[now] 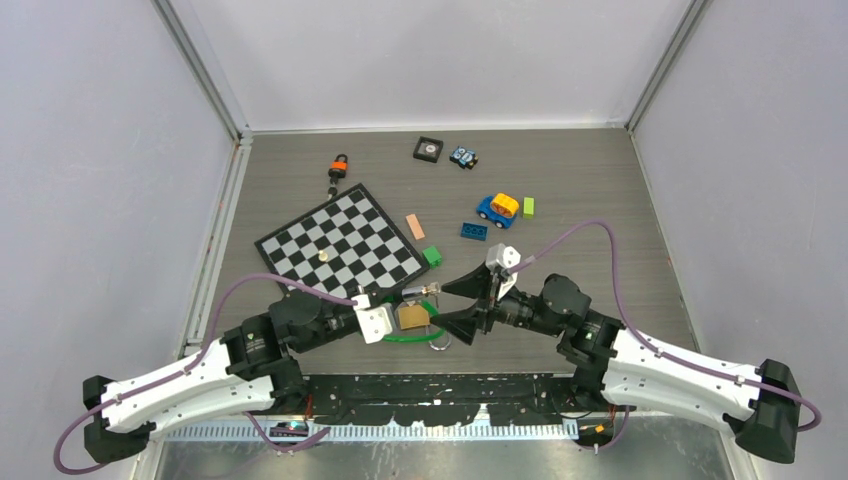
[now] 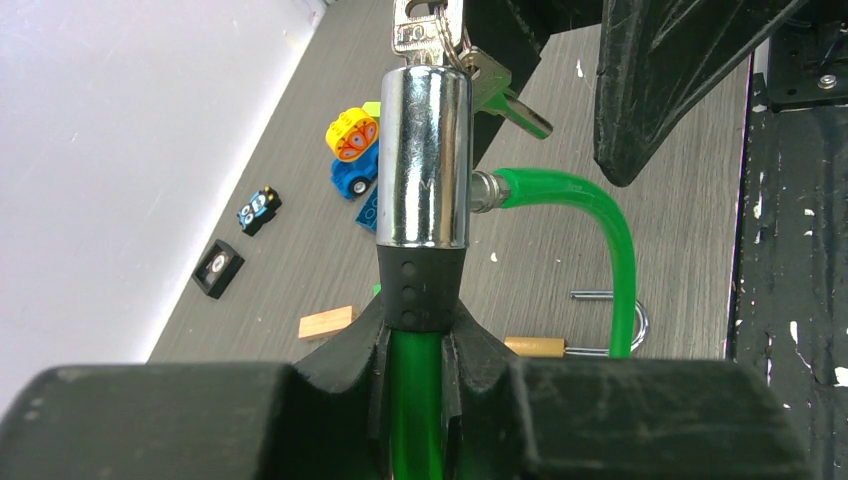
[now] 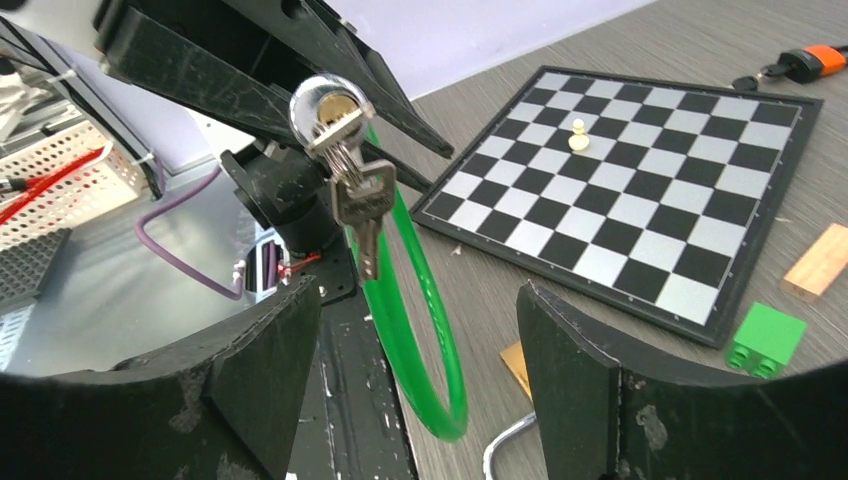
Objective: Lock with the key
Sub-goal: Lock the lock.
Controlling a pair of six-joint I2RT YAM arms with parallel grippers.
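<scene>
left gripper (image 2: 418,335) clamped on lock (image 2: 424,160) | right gripper (image 3: 415,320) wide open | advice: center on key (image 2: 415,35), pinch, twist squarely

The whole worktop (image 1: 600,180) gets taken in from high above the near edge, aimed down. The green cable lock (image 2: 424,160) is shot super close by both wrist views from opposite ends, and it's shared by all three.
</scene>
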